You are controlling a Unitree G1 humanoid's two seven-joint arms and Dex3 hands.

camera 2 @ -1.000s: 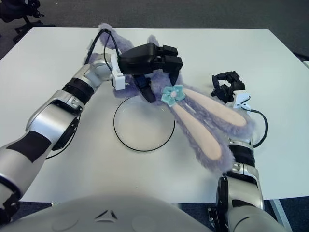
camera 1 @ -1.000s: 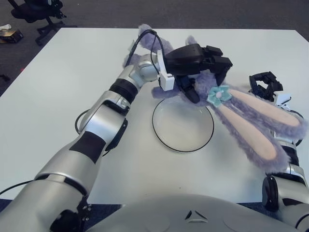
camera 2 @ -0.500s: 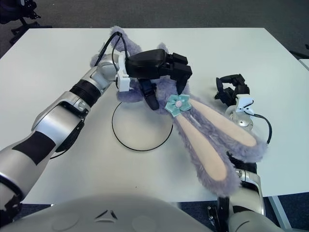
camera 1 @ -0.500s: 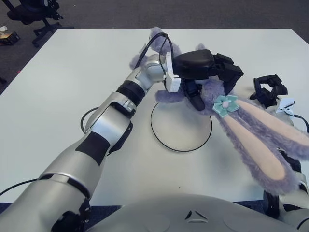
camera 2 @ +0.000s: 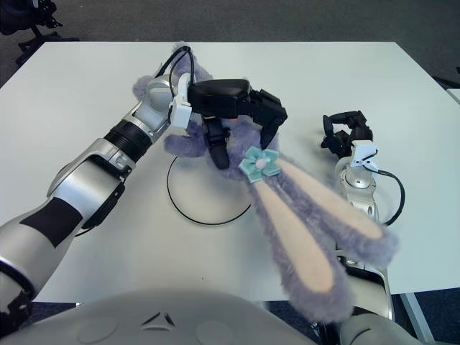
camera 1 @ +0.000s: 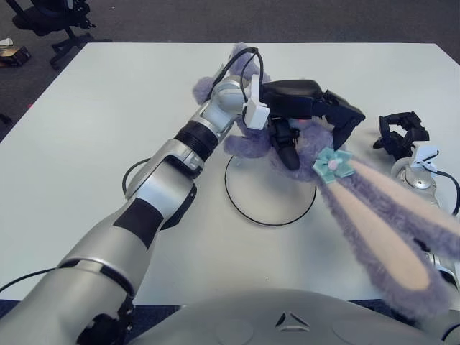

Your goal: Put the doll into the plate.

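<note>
The left hand [camera 1: 305, 122] is clamped on the doll [camera 1: 302, 144], a fluffy purple bunny, in the upper middle of the picture. Its black fingers are wrapped around the bunny's head and body. A second ago the hand held the bunny a bit more to the left. Now the arm has stretched farther out, and the bunny's long pink ears [camera 1: 381, 230] swing down to the lower right, closer to the camera. The blue flower [camera 1: 330, 164] on the ears has dropped a little too.

The plate [camera 1: 244, 208] is a clear round dish on the white desk [camera 1: 108, 108], in the middle of the picture. The bunny's body hangs over the plate's far edge, but I cannot tell if it touches the plate. So the doll does not look like it is in the plate yet.

The right hand [camera 1: 399, 133] shows at the right side, beside the ears, with its fingers curled and holding nothing. The long ears hang across the right arm and could catch on it. An office chair [camera 1: 54, 21] shows in the upper left corner, off the desk.
</note>
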